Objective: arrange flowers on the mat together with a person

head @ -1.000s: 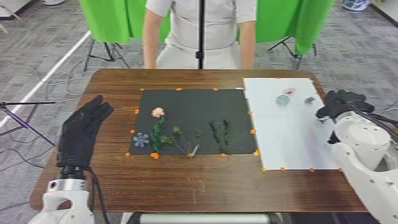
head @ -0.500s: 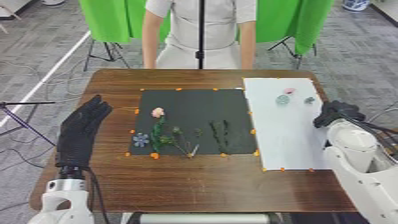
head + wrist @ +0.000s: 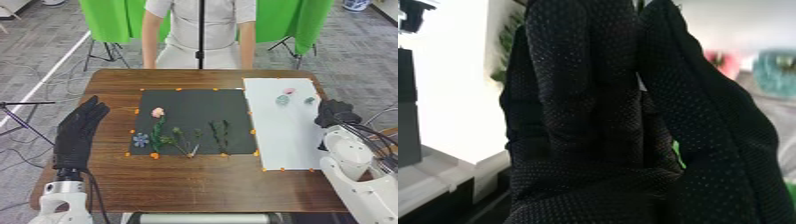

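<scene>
In the head view, the right hand (image 3: 336, 113) is at the white sheet's right edge, nearer the robot than the pink flower (image 3: 289, 91) and two grey-green pieces (image 3: 282, 100). Its fingers extend beside the thumb (image 3: 704, 105) in the right wrist view, where a blurred pink flower (image 3: 724, 62) and teal piece (image 3: 776, 72) appear beyond. The open left hand (image 3: 80, 132) is left of the dark mat (image 3: 187, 102). On that mat lie a pale pink flower (image 3: 158, 112), a blue flower (image 3: 140, 140), green stems (image 3: 219, 136) and a small light-coloured item (image 3: 193, 150).
The white sheet (image 3: 282, 135) lies right of the dark mat on the wooden table (image 3: 200, 185). Orange tabs (image 3: 155, 155) line their edges. A person stands behind the far table edge with both arms hanging. Green leaves (image 3: 506, 42) show past the glove.
The right hand and forearm have moved mainly down, toward the table, with little sideways shift. The left hand has drifted slightly left. The flowers on the mat keep their places.
</scene>
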